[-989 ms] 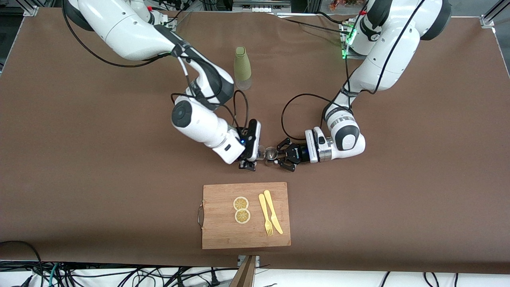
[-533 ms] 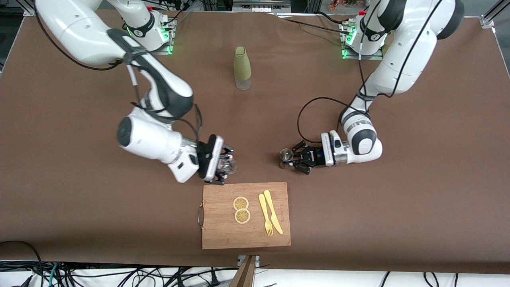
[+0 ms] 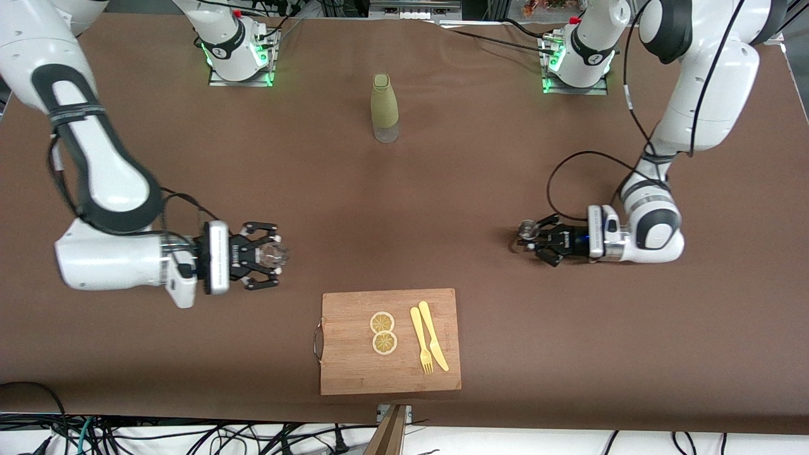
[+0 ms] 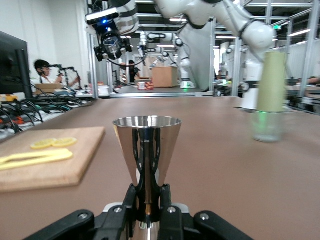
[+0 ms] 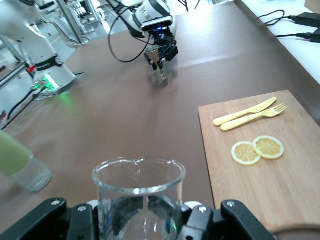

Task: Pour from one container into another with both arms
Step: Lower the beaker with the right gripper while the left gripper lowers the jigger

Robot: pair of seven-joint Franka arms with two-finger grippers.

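Both arms are stretched over the brown surface (image 3: 404, 208), well apart, one toward each end. A clear glass beaker (image 3: 274, 254) is gripped upright in the right claw (image 3: 265, 255). A steel jigger (image 3: 526, 232) is clamped in the left claw (image 3: 537, 243).

The steel cup's (image 4: 147, 150) foot is hidden inside the left gripper (image 4: 148, 210); the glass beaker's (image 5: 138, 192) base is cut off by the right wrist view's edge.
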